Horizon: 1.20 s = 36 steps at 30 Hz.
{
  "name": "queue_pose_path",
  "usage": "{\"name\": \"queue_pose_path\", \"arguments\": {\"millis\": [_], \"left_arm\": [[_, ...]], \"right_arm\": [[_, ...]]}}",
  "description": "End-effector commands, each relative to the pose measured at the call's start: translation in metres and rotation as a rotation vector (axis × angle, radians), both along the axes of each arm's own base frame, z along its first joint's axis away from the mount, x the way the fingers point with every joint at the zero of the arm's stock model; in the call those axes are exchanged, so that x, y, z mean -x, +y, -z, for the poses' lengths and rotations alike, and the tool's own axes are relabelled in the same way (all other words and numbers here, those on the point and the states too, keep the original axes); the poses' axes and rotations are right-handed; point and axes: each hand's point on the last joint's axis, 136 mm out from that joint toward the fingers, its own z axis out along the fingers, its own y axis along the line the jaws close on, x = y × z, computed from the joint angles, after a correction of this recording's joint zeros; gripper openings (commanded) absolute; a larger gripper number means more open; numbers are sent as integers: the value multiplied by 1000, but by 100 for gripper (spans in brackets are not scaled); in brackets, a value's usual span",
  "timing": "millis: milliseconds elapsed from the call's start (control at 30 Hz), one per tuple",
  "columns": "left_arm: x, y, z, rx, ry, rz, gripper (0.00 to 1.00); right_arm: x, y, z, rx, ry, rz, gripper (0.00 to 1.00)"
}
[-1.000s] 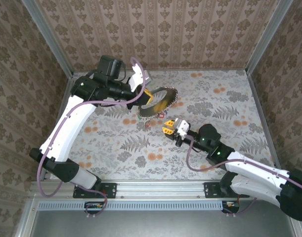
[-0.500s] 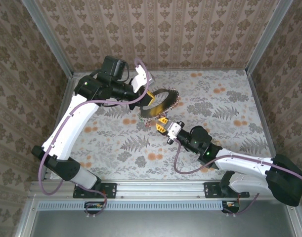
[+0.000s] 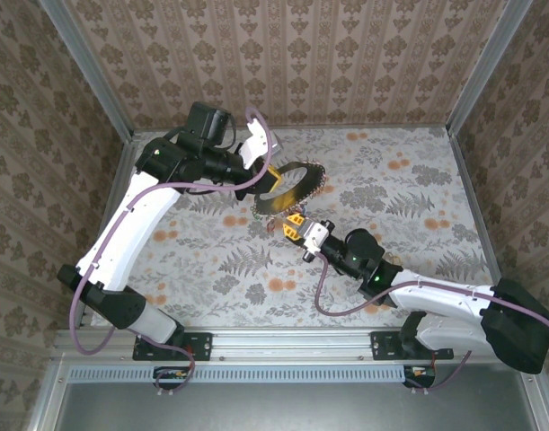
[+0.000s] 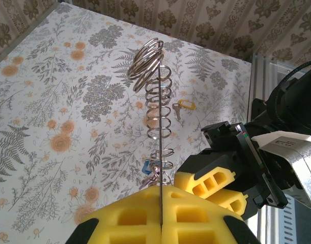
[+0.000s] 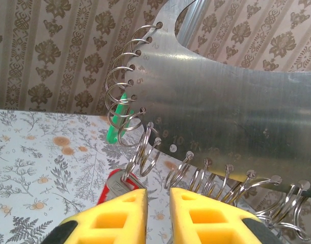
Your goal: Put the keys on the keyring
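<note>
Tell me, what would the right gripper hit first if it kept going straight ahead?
Probably the keyring: its fringe of small wire rings hangs just beyond the right gripper, though depth is hard to judge.

Place: robot lab test cell; the decor is homely, the hardware is not.
Enclosure: wallpaper-print panels box in three sides: back wall (image 3: pixel 292 63) at 12 o'clock, left wall (image 3: pixel 31 135) at 9, right wall (image 3: pixel 526 135) at 3.
Frame: bare aluminium left post (image 3: pixel 87 67) at 11 o'clock, right post (image 3: pixel 487 63) at 1.
Desk: desk (image 3: pixel 418 180) covered in a floral print.
Mounting: metal rail (image 3: pixel 292 346) at 6 o'clock, both arm bases bolted to it; slotted strip (image 3: pixel 283 373) just below it.
Arms: left arm (image 3: pixel 130 224) and right arm (image 3: pixel 445 301), white and black, with a purple cable (image 3: pixel 72 314) looped along each.
Pincers: left pincer (image 3: pixel 272 177) and right pincer (image 3: pixel 292 222), both with blocky yellow fingers.
</note>
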Motion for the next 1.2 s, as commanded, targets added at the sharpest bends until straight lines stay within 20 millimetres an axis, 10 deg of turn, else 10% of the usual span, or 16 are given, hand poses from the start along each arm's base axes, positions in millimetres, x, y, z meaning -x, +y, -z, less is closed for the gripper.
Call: {"name": "queue_pose_path", "arguments": {"millis": [0,1167], "left_arm": [[5,0,-26,55,-64,17,0],[9,0,-31,83,-77,5,0]], "right_arm": [[-2,2,-24,-56,-49,10,21],[-28,0,-27,-75,-84,137,21]]}}
